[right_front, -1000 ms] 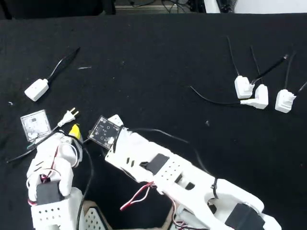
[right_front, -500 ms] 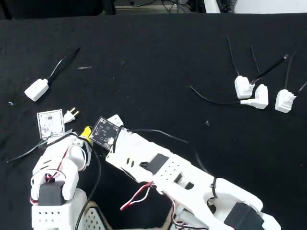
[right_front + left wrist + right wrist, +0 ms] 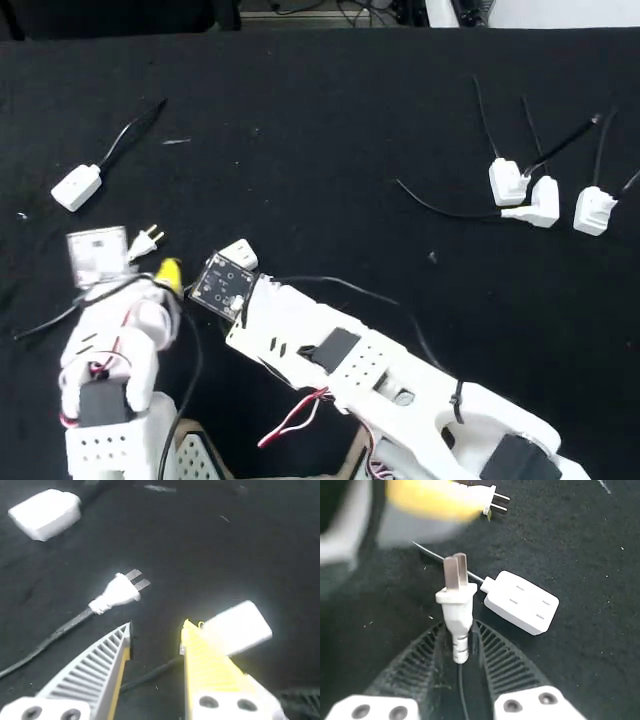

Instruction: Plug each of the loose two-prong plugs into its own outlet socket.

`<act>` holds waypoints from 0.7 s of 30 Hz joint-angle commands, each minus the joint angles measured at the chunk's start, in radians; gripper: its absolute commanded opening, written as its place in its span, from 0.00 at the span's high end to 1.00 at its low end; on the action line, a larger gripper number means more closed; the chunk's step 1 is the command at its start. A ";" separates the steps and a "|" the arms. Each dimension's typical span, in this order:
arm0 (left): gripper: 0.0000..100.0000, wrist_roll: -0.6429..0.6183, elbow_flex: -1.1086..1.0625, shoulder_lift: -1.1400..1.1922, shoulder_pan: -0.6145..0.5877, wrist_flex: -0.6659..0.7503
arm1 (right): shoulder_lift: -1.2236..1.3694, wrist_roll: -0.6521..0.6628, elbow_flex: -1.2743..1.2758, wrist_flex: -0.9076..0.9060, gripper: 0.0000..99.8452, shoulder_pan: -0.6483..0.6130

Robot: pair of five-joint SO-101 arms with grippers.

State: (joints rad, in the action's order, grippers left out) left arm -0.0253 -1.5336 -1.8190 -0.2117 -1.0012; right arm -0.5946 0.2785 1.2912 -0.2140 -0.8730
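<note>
Plug (image 3: pixel 456 597) clamped by its neck in right gripper (image 3: pixel 459 627), prongs pointing out past the jaws. Held so, I judge, to push straight into a pair of slots. Outlet socket (image 3: pixel 520 601) lies flat just ahead and off to one side of the prongs, slots facing up, not lined up yet. Left gripper (image 3: pixel 154 630) parted, nothing in it; second loose plug (image 3: pixel 117 591) just beyond its tips, likely its pickup. Spare socket (image 3: pixel 45 512) farther out, unfilled

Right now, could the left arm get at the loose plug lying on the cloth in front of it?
Probably yes: the left gripper is open, the plug lies just ahead of it, and nothing sits between them.
</note>
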 commanded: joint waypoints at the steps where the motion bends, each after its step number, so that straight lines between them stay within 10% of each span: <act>1: 0.83 -0.092 0.108 -0.009 -0.056 0.015 | 0.045 0.002 -0.035 -0.002 0.99 -0.009; 10: 0.83 -0.092 0.107 -0.009 0.179 -0.038 | 0.136 -0.005 -0.084 0.003 0.99 -0.009; 21: 0.83 -0.003 0.004 -0.009 0.180 0.018 | -0.154 -0.011 0.016 -0.044 0.99 -0.009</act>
State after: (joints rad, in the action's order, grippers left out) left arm -0.0407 -1.5351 -1.8190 -0.0430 -1.0012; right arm -0.6467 0.2800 1.2927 -0.2539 -0.8730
